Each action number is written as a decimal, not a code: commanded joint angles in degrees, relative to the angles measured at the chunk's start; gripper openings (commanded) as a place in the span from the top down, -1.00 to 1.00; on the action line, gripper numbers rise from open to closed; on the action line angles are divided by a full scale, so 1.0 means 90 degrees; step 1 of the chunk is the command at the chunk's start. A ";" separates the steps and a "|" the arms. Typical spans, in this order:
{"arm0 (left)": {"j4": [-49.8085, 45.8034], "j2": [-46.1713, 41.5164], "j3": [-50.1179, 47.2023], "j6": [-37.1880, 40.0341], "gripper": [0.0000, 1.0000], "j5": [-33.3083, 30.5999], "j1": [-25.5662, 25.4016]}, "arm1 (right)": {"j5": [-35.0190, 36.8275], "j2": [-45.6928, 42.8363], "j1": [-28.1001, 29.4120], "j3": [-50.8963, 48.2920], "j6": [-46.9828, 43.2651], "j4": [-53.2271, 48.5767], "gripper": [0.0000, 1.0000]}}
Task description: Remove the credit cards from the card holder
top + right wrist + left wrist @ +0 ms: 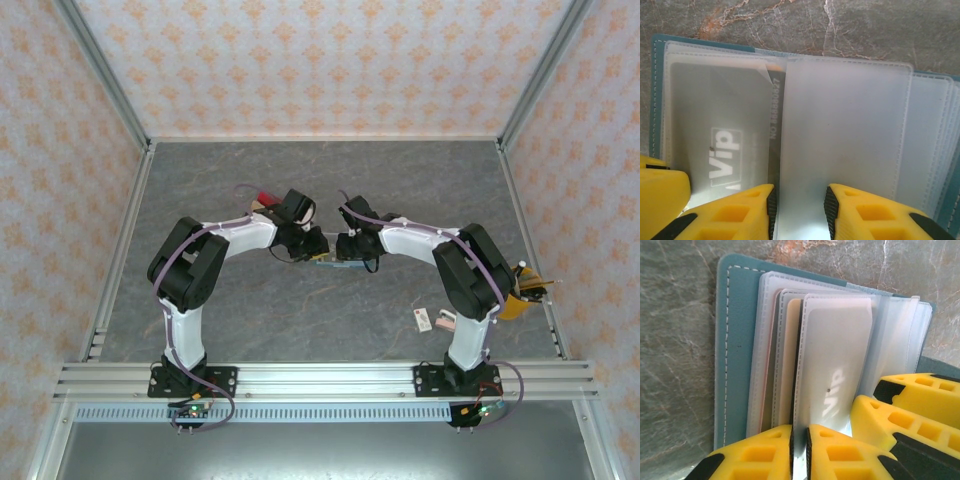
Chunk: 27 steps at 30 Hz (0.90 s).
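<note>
The teal card holder (735, 340) lies open on the grey table, under both grippers (327, 259), its clear sleeves fanned out. A pale silver-white credit card marked VIP (835, 355) (715, 115) sits inside one sleeve. My left gripper (799, 432) (310, 243) is shut on the stitched near edge of that sleeve. My right gripper (800, 192) (348, 247) has its jaws apart over a flat clear sleeve (845, 140), and nothing is pinched between them. A tan card (790, 365) shows in a sleeve further left. A small red flat piece (265, 197) lies on the table behind the left gripper.
A small white tag (422, 318) and a pinkish lump (443, 322) lie near the right arm's base. A yellow tray (525, 285) stands at the table's right edge. The right gripper's fingers (880, 415) sit close beside the left gripper.
</note>
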 commanded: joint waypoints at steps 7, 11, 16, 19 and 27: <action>-0.0476 -0.0470 0.0019 0.0521 0.89 -0.0345 -0.0047 | -0.0198 -0.0484 0.0014 -0.0585 0.0061 0.0144 0.25; -0.0684 -0.0541 0.0057 0.0631 0.89 -0.0456 -0.0044 | -0.0137 -0.1192 0.0015 -0.0845 0.0164 0.0471 0.13; -0.0552 -0.0574 0.0059 0.0607 0.72 -0.0255 -0.0039 | 0.0286 -0.1933 0.0005 -0.1287 0.0248 0.0916 -0.04; -0.0174 -0.0493 0.0067 0.0446 0.49 0.0133 -0.0055 | 0.0559 -0.2247 -0.0061 -0.1561 0.0340 0.1174 -0.10; 0.0013 -0.0237 0.0657 0.0199 0.05 0.0435 -0.0383 | 0.1192 -0.3002 -0.0273 -0.2251 0.0509 0.1727 -0.29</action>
